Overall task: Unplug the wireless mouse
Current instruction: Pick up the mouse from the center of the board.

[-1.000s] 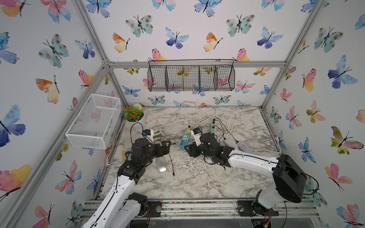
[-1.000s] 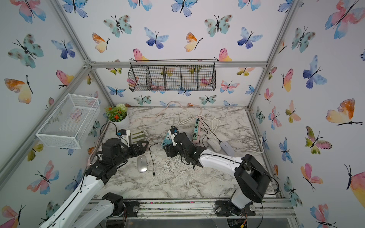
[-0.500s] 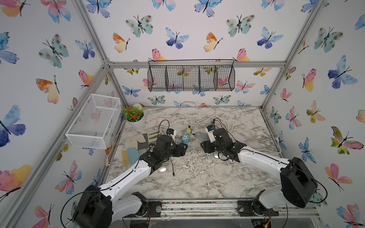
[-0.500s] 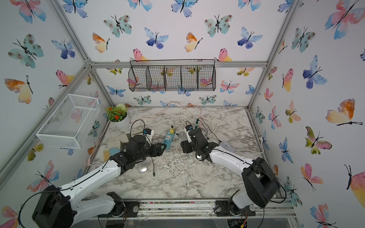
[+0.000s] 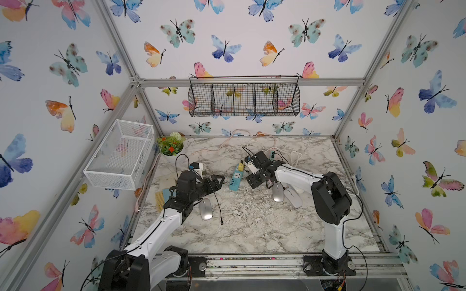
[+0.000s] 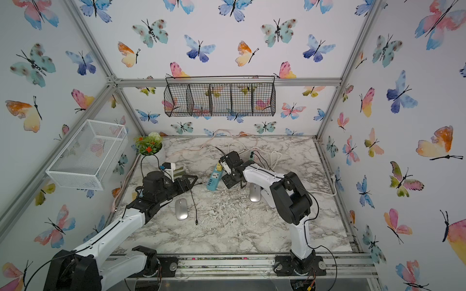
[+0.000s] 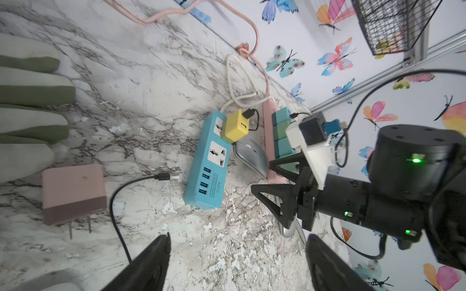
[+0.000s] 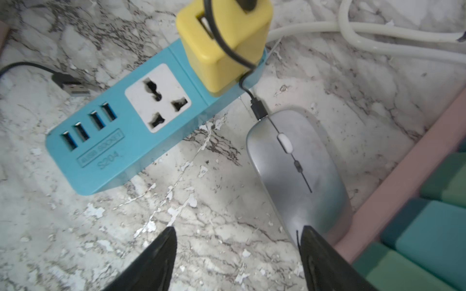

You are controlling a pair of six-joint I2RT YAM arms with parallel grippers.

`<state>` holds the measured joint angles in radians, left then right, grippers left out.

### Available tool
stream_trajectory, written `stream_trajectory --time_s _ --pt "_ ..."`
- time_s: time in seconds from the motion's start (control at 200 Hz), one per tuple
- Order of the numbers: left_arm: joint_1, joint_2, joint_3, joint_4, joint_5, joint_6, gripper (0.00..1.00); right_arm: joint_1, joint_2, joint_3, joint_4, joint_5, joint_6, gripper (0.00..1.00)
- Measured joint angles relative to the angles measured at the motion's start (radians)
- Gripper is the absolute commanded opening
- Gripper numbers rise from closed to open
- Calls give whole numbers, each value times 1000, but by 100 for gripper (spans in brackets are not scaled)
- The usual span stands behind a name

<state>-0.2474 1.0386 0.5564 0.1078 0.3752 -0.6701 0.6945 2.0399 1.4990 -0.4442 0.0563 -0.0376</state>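
Wireless mouse (image 8: 297,171) (the silver one) is lying on the marble tabletop (image 8: 227,201) between the blue power strip (image 8: 113,141) and a pink power strip (image 8: 403,176), its black cable (image 8: 258,107) sitting plugged into its nose and running up to the yellow charger (image 8: 224,42). The right gripper (image 8: 237,228) is hovering at the mouse's tail with jaws spread wide, gripping nothing; the left gripper (image 7: 238,235) is gaping empty too, over a loose USB lead (image 7: 166,177).
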Motion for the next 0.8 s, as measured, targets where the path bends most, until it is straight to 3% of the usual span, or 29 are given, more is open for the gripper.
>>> stream_trajectory --time_s 0.14,0.305,0.581,0.801 --pt "87 -83 -19 -32 45 5 85 -14 75 97 -44 6 -52 79" --pt "130 -141 -39 -80 66 16 85 -39 138 166 -66 17 -97 79" --pt "143 -153 -42 -130 76 31 84 -72 212 268 -113 25 -144 79" --pt "144 -153 -42 -145 104 38 84 -74 253 318 -158 18 -169 72"
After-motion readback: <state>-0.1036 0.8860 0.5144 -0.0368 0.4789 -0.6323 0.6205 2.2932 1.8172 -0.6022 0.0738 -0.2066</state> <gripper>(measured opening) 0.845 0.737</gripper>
